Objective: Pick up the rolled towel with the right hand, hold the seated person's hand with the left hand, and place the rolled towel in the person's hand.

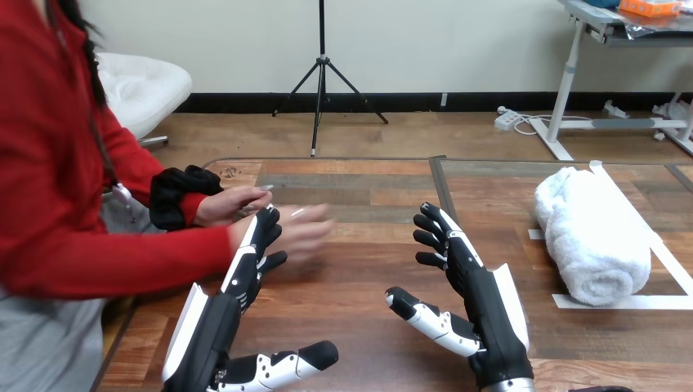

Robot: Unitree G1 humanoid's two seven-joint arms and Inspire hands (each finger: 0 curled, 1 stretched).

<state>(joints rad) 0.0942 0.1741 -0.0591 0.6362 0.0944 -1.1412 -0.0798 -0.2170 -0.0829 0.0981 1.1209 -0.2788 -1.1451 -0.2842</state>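
Robot readies for a handover: its right hand [486,314] hovers over the table [368,273], fingers spread, thumb apart, holding nothing. The rolled towel [592,237] lies well off to that hand's right, inside white tape marks [621,301]. The left hand [225,314], fingers straight and empty, has its fingertips at the person's outstretched hand [304,231]. For a clean pickup, the right hand should probably swing right, settle over the roll's middle and close evenly, so the towel does not unroll.
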